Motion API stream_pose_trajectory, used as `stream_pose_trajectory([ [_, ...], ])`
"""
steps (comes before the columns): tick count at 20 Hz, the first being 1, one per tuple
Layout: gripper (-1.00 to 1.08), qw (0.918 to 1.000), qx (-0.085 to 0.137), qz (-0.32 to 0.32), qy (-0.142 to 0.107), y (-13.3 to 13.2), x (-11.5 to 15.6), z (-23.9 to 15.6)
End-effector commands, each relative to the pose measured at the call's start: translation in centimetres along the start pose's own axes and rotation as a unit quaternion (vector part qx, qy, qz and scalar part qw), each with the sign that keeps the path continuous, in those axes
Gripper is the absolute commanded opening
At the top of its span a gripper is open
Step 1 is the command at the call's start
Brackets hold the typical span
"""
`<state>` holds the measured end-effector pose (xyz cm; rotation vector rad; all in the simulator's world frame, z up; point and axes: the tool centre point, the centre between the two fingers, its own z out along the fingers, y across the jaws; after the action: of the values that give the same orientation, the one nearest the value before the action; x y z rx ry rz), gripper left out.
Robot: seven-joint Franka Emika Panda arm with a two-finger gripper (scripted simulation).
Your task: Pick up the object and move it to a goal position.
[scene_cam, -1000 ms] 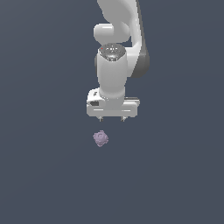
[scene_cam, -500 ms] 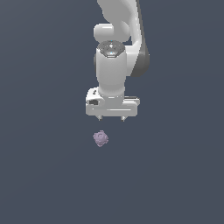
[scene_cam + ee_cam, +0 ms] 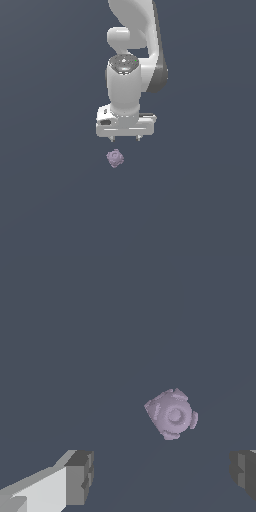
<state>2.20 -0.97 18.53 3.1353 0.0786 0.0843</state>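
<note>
In the exterior view the white arm (image 3: 131,75) came down from the top centre of the frame, ending in the gripper (image 3: 126,139) just above the middle. Its two short fingertips (image 3: 113,138) stood well apart, so the jaws were spread wide and held nothing. The object (image 3: 115,158), a small pale lilac knobbly lump, lay on the dark grey ground (image 3: 50,200) just below the gripper, slightly toward the exterior view's left of the gripper's centre, with a clear gap between it and the fingertips.

In the wrist view the object (image 3: 171,414) appeared right of the frame's centre, with a round dimple facing the camera. One finger (image 3: 79,477) showed at the lower left of the frame and the other at the lower right edge, the lump lying beyond and between them, touching neither.

Compared with half a second and one second before, the object lay in the same spot, and the gripper hung at nearly the same height above it, its jaws just as wide.
</note>
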Motion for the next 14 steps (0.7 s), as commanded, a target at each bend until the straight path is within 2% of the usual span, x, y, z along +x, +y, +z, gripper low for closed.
stream_pose_trajectory([
  [1,1.00,0.9998,-0.001,-0.019,-0.002,0.4,0.1,0.7],
  [7,1.00,0.9966,-0.001,-0.082,-0.009,1.6,0.2,2.9],
  [14,1.00,0.9859,0.002,-0.166,-0.017,3.2,0.3,6.0],
])
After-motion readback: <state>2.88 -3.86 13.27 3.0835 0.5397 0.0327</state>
